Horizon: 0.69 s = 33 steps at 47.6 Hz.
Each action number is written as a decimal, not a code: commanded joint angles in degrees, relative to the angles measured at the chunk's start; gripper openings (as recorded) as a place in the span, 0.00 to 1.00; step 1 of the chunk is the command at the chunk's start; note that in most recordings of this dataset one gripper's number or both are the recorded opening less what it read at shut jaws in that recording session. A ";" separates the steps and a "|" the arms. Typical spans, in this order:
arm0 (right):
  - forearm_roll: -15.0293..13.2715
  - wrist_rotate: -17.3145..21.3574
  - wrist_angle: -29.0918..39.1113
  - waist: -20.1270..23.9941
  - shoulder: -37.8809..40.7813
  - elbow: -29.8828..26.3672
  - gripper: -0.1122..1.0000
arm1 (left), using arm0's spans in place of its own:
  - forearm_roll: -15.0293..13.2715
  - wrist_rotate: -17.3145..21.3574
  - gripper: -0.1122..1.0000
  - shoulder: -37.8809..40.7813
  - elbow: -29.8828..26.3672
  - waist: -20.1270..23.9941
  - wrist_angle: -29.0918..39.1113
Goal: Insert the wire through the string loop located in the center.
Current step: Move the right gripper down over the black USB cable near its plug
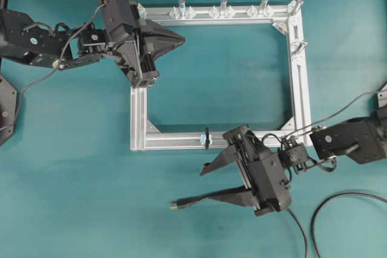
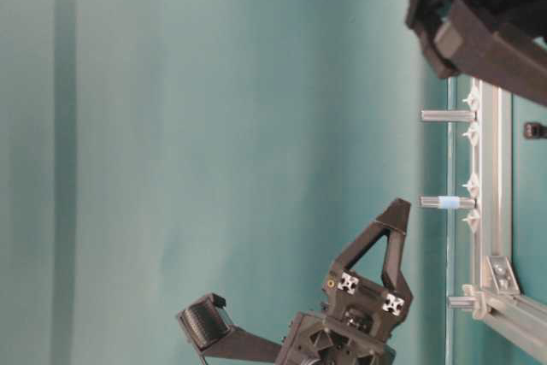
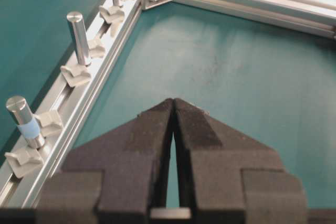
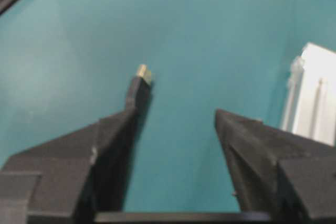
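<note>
Overhead view: a rectangular silver rail frame is laid on the teal table. The string loop is seen as a small black ring standing on the near rail, about midway along it. The right gripper is positioned just below that rail, its fingers spread wide. The wire is seen curving in from the lower right; its plug lies along the lower finger, projecting past the fingertip, golden tip pointing left. Whether the plug is touching the table cannot be told. The left gripper is held over the frame's upper left corner, fingers pressed together.

Table-level view (image rotated): upright silver pegs are seen on the frame; one peg carries a pale blue band. The right gripper is seen with fingers apart.

Left wrist view: the left gripper fingertips are shut against each other, nothing between them, above the table inside the frame. Pegs are lined up at left.

Right wrist view: the right gripper fingers are wide apart. The plug is lying against the left finger, not pinched. A rail end is visible at right.
</note>
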 commanded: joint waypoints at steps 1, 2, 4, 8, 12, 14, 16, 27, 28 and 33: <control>0.09 0.53 -1.23 0.18 -0.18 -0.70 0.69 | 0.18 -0.09 0.10 -1.49 -0.62 -0.18 0.26; 0.09 0.62 -1.67 0.18 -0.09 -0.70 0.69 | 0.09 -0.09 0.10 -1.49 -0.53 -0.18 0.35; 0.09 0.79 -2.20 0.35 0.35 -0.79 0.69 | 0.18 -0.09 0.10 -1.49 -0.53 -0.18 0.62; 0.09 0.88 -2.81 0.70 1.14 -1.05 0.69 | 0.18 -0.18 0.10 -1.49 -0.62 -0.26 1.05; 0.09 0.97 -2.81 0.97 2.02 -1.49 0.69 | 0.18 -0.18 0.10 -1.58 -0.62 -0.18 1.49; 0.09 1.05 -2.81 1.14 2.46 -1.76 0.69 | 0.18 -0.18 0.10 -1.58 -0.53 -0.18 1.67; 0.09 1.14 -2.90 1.23 2.99 -2.02 0.69 | 0.18 -0.18 0.10 -1.58 -0.53 -0.26 1.67; 0.09 3.34 -3.08 1.23 6.15 -3.60 0.69 | 0.18 -0.26 0.10 -1.58 -0.53 -0.35 1.76; 0.00 3.52 -3.08 1.23 6.50 -3.78 0.69 | 0.18 -0.26 0.10 -1.58 -0.44 -0.35 1.76; 0.09 4.31 -3.69 1.49 7.73 -4.22 0.69 | 0.18 -0.26 0.10 -1.58 -0.26 -0.35 1.93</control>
